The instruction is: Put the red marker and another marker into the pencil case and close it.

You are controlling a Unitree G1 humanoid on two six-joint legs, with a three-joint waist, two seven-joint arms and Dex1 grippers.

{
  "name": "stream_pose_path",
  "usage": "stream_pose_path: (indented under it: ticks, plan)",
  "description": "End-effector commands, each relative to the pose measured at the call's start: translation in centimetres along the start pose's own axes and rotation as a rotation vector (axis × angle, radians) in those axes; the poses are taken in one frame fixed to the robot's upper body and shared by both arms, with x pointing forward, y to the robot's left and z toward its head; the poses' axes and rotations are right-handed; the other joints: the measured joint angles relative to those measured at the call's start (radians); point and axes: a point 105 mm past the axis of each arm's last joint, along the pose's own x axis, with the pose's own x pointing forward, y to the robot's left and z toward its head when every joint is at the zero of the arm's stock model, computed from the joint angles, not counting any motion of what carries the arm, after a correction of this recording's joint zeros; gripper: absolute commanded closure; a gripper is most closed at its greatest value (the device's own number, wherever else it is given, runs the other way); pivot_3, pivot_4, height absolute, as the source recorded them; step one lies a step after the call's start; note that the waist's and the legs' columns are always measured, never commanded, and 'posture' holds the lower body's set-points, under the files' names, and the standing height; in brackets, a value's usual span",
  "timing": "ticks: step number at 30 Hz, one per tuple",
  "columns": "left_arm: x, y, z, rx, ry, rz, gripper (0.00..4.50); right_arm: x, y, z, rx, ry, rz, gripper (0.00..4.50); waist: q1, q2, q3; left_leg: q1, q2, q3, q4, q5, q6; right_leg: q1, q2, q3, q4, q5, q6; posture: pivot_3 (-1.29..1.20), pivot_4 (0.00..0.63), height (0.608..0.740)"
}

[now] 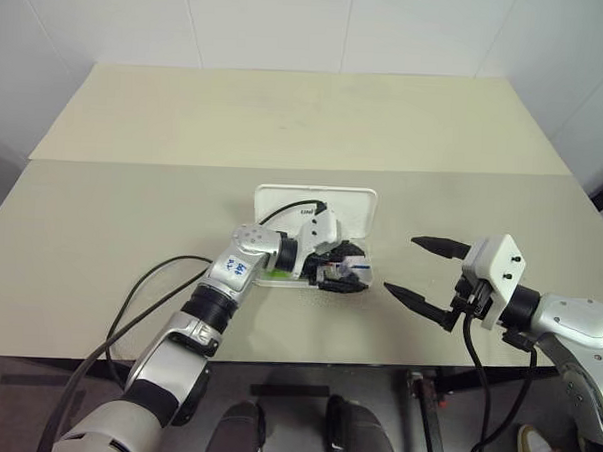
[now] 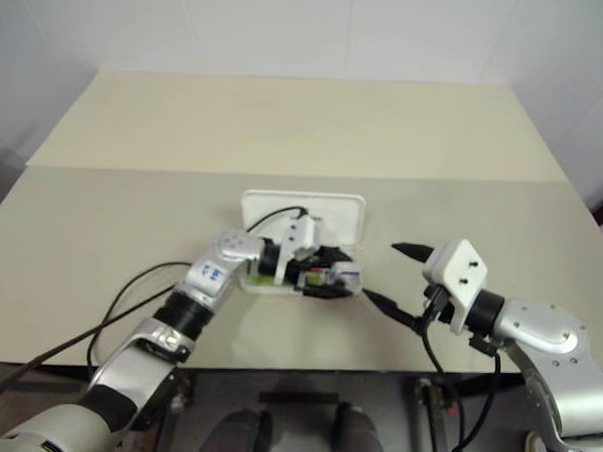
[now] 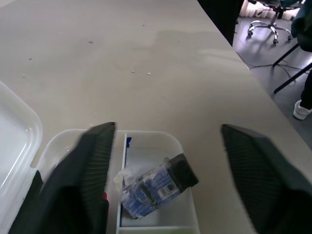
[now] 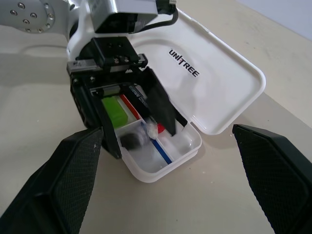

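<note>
White plastic, lid thrown back flat on the beige worktop (image 1: pixel 102 207): the case (image 4: pixel 229 83) lies open in front of me, its tray toward me and the lid hinged away. My left gripper (image 4: pixel 139 119) hangs right over the tray, jaws spread wide and holding nothing, one finger either side of the end compartment. To one side of those fingers I see the green marker (image 4: pixel 118 109) lying in the tray, and just beside it the red marker (image 4: pixel 130 105), both with their long axes running along the tray's length. A small dark-capped item in a blue printed wrapper (image 3: pixel 156 187) sits in the end compartment; its print is too small to read. A blue stripe shows on the tray floor.

To the right, well clear of the case, my right gripper (image 1: pixel 427 274) hovers above the worktop, jaws fully open and empty, pointing toward the tray.

Both markers look to be in, so I judge closing is next. The lid lies beyond the tray from my left jaws, which are the nearer. "UNITREE" is printed on the lid.
</note>
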Motion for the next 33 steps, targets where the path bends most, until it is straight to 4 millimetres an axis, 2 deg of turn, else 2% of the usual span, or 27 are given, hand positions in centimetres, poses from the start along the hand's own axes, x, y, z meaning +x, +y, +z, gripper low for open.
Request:
stream_pose_path:
  ticks: [1, 11, 15, 23, 26, 29, 33]
  plan:
    - [0.0, 0.3, 2.1, 0.065, -0.047, -0.001, 0.02, -0.2, -0.1, 1.2, -0.037, -0.034, -0.010, 0.00, 0.000, 0.000, 0.000, 0.000, 0.000, 0.000, 0.000, 0.000, 0.000, 0.000, 0.000, 0.000, 0.000, 0.000, 0.000, 0.00, 0.150, 0.740]
    - [-2.0, -0.1, 4.1, 0.090, -0.099, 0.015, 0.02, 0.5, -0.2, 1.2, -0.034, -0.046, 0.018, 0.00, -0.001, 0.000, 0.000, 0.000, 0.000, 0.000, 0.000, 0.000, 0.000, 0.000, 0.000, 0.000, 0.000, 0.000, 0.000, 0.00, 0.150, 0.740]
    - [-3.8, -0.3, 4.8, 0.090, -0.116, 0.072, 0.02, 0.8, -0.1, 1.2, -0.031, -0.051, 0.033, 0.00, -0.002, 0.000, 0.000, 0.000, 0.000, 0.000, 0.000, 0.000, 0.000, 0.000, 0.000, 0.000, 0.001, 0.000, 0.000, 0.00, 0.150, 0.740]
    - [-7.5, -0.2, 2.7, 0.068, -0.032, 0.212, 0.02, 1.1, -0.1, 1.1, -0.027, -0.056, 0.049, 0.00, -0.002, 0.000, 0.000, 0.001, 0.000, 0.000, 0.001, 0.000, 0.000, 0.001, 0.000, 0.000, 0.002, 0.000, 0.000, 0.00, 0.150, 0.740]
    - [-8.8, 0.2, 1.8, 0.072, -0.001, 0.270, 0.61, 1.2, -0.1, 1.1, -0.027, -0.056, 0.054, 0.00, -0.001, 0.000, 0.000, 0.001, 0.000, 0.000, 0.002, 0.000, 0.000, 0.001, 0.000, 0.000, 0.002, 0.000, 0.000, 0.00, 0.150, 0.740]
    - [-9.6, 0.3, 1.1, 0.068, 0.019, 0.291, 1.57, 1.2, -0.1, 1.1, -0.028, -0.055, 0.060, 0.00, -0.001, 0.000, 0.000, 0.001, 0.000, -0.001, 0.002, 0.000, 0.000, 0.001, 0.000, 0.000, 0.002, 0.000, 0.000, 0.00, 0.150, 0.740]
    - [-9.5, 0.0, 0.8, 0.069, 0.023, 0.279, 2.97, 1.4, -0.1, 1.2, -0.029, -0.057, 0.066, 0.00, -0.001, 0.000, 0.000, 0.001, 0.000, -0.001, 0.002, 0.000, 0.000, 0.001, 0.000, 0.000, 0.002, 0.000, 0.000, 0.00, 0.150, 0.740]
